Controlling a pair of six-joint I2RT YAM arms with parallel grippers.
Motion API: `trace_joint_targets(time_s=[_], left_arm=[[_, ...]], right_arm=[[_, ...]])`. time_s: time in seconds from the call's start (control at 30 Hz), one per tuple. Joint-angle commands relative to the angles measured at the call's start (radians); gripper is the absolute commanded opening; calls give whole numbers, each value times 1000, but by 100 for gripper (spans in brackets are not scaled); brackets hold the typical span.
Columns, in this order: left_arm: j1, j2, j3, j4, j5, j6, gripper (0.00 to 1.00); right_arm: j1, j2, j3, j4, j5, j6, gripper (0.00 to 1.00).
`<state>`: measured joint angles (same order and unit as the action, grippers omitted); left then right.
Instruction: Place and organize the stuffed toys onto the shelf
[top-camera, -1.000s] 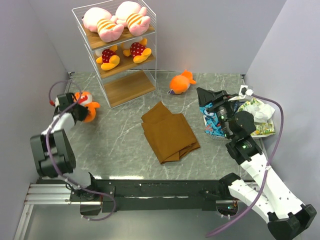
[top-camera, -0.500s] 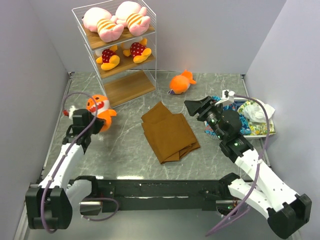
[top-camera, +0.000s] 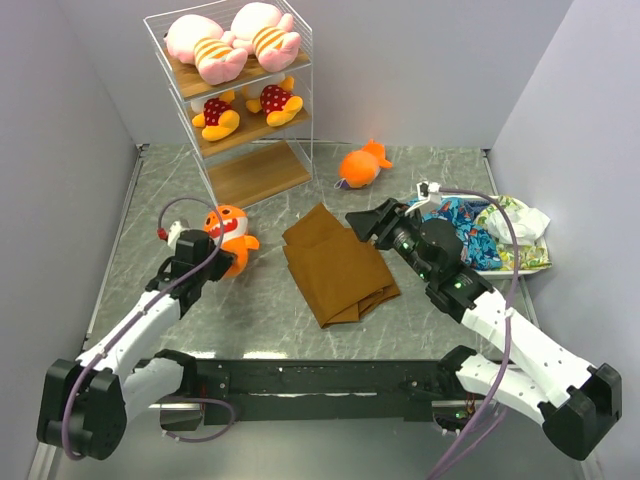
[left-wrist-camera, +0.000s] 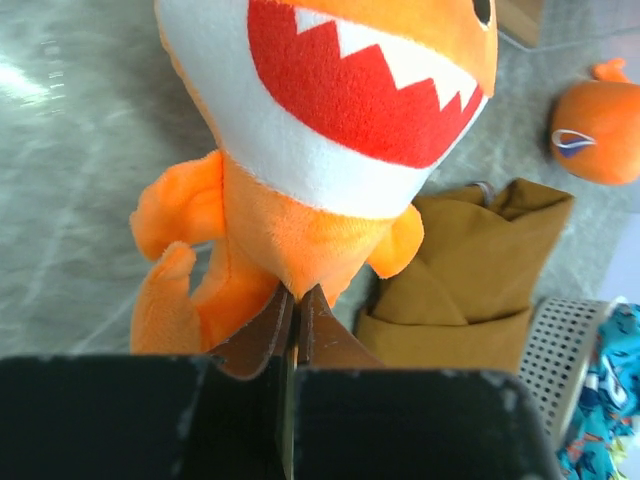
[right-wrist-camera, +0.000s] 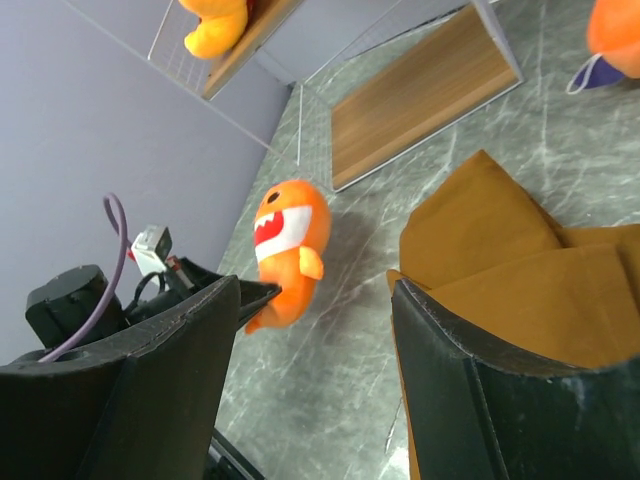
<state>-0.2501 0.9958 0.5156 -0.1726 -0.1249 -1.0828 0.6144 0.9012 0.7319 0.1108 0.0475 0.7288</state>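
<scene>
My left gripper (top-camera: 208, 263) (left-wrist-camera: 295, 300) is shut on the underside of an orange toothy shark (top-camera: 232, 238) (left-wrist-camera: 330, 130), holding it up left of the brown cloth. My right gripper (top-camera: 365, 225) (right-wrist-camera: 318, 295) stands open above the cloth's right side, nothing between its fingers, and faces that shark (right-wrist-camera: 290, 240). A second orange shark (top-camera: 362, 165) (left-wrist-camera: 600, 130) lies on the table right of the shelf (top-camera: 255, 178). Two pink striped toys (top-camera: 205, 45) fill the top board. Two yellow toys in red dotted outfits (top-camera: 218, 115) sit on the middle board. The bottom board (right-wrist-camera: 420, 100) is bare.
A folded brown cloth (top-camera: 338, 265) lies mid-table. At the right, a white basket (left-wrist-camera: 560, 340) holds a colourful fabric pile (top-camera: 480, 235). Grey walls close in the left, back and right sides.
My left arm has carried the shark from the far left wall rightward to beside the cloth. My right gripper has swung left from the fabric pile to over the cloth.
</scene>
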Motion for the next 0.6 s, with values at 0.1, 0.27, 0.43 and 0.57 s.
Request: trace_joint_targets(time_s=[0.1, 0.27, 0.43, 0.57], left_arm=[[-54, 93, 81, 165, -58, 29, 1], [-74, 236, 188, 245, -94, 102, 1], [-112, 397, 329, 251, -200, 161, 1], [-115, 507, 418, 291, -234, 161, 1]], right_arm=[[34, 25, 52, 27, 38, -29, 69], [34, 18, 54, 26, 43, -40, 69], [33, -4, 57, 29, 49, -63, 70], [33, -28, 52, 50, 45, -89, 70]])
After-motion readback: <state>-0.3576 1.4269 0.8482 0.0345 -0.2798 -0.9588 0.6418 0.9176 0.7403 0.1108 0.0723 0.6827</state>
